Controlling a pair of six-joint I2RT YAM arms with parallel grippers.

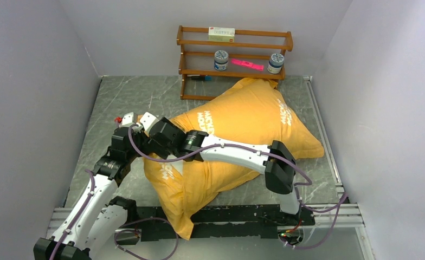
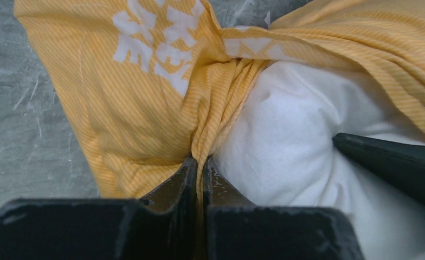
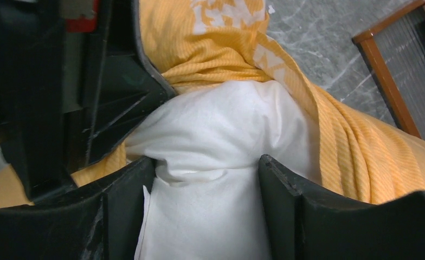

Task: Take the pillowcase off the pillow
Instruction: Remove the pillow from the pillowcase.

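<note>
Grey marbled bench between plain white walls carries a brown wooden shelf rack at its far edge. A large orange-yellow fabric pillowcase with white lettering lies slantwise across the middle of the bench. Its far corner reaches the rack and its near corner reaches the rail by the arm bases. At its left end the cover gapes, and a plump white stuffed pillow bulges out of the opening.

Both arms meet at that end. The left gripper is pinched tight on a gathered fold of the pillowcase's edge, just beside the white bulge. The right gripper stands wide, with the pillow's exposed end filling the gap and pressing against both fingers.
</note>
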